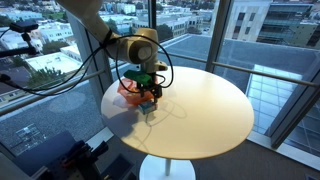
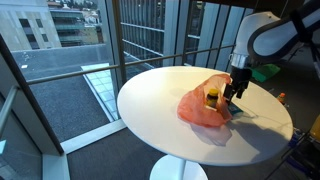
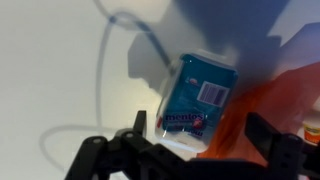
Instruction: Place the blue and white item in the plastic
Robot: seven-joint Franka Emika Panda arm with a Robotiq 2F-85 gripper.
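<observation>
The blue and white item (image 3: 200,95) is a small Mentos box lying on the white table, its edge against the orange-red translucent plastic bag (image 3: 272,100). In the wrist view my gripper (image 3: 200,138) is open, with its fingers spread either side of the box and just above it. In both exterior views the gripper (image 1: 146,88) (image 2: 235,90) hangs over the bag's edge (image 1: 128,92) (image 2: 198,110). The box shows as a small blue block (image 1: 148,103) beside the bag, under the fingers.
A small bottle with a yellow lid (image 2: 212,97) sits inside the plastic bag. The round white table (image 1: 210,105) (image 2: 160,95) stands on a pedestal next to glass railings and windows. A black cable loops from the arm over the table (image 1: 165,70).
</observation>
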